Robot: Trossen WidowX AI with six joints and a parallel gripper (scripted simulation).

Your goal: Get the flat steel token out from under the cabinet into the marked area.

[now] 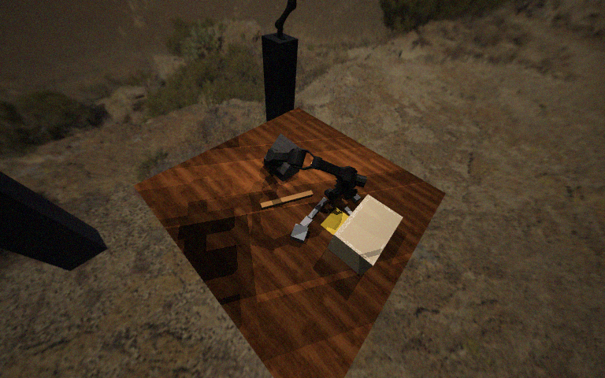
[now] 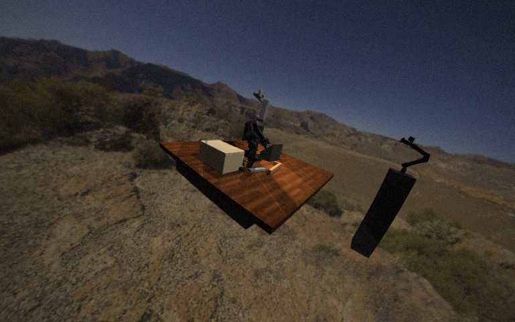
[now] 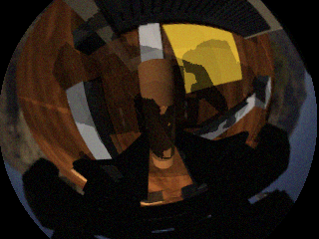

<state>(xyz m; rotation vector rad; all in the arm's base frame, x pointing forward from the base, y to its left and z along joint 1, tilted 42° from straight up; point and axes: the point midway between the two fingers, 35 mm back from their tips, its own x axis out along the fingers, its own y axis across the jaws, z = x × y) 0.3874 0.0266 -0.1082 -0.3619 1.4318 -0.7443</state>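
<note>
The cream cabinet [image 1: 366, 229] [image 2: 220, 155] stands on the wooden table [image 1: 258, 290]. Its dark slotted front shows at the top of the wrist view [image 3: 179, 0]. The yellow marked area [image 1: 332, 220] [image 3: 199, 47] lies in front of it. My gripper [image 1: 339, 196] [image 2: 248, 161] [image 3: 159, 130] hangs low at the far end of that area. It is shut on a brown-handled tool [image 3: 158, 87] that points toward the cabinet. I cannot see the tool's full length. The steel token is hidden in every view.
A grey scraper-like tool [image 1: 308, 220] [image 2: 257, 169] lies on the table beside the marked area. A wooden stick [image 1: 286, 198] [image 2: 274, 167] lies behind it, nearer the arm's base [image 1: 280, 159]. Black camera posts [image 1: 279, 75] [image 2: 379, 211] stand off the table.
</note>
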